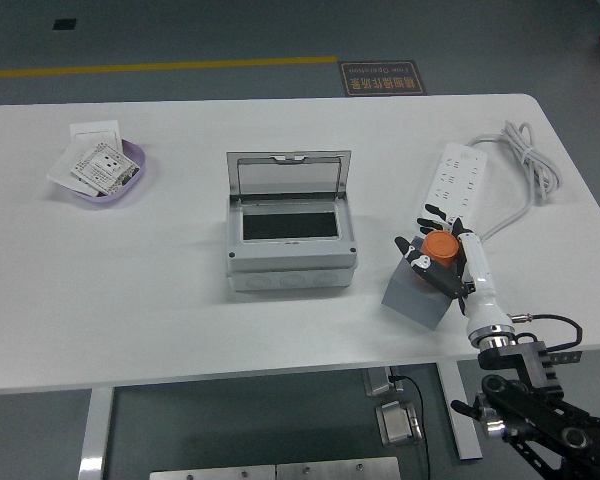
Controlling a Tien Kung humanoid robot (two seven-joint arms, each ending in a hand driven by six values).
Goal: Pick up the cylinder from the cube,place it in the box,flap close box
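Nearest the camera, the right hand (442,255) reaches in from the lower right, fingers curled around the orange cylinder (441,244), seemingly gripping it, though contact is hard to confirm. It stands upright on the grey cube (416,297), long axis vertical. A straight lift should clear it without tipping the cube. Farther left on the white surface (160,300), the box (291,240) waits, lid raised.

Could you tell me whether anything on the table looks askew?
The grey cube sits tilted, rotated against the table edge, with the right hand around the orange cylinder on it. The grey box stands square, lid open.
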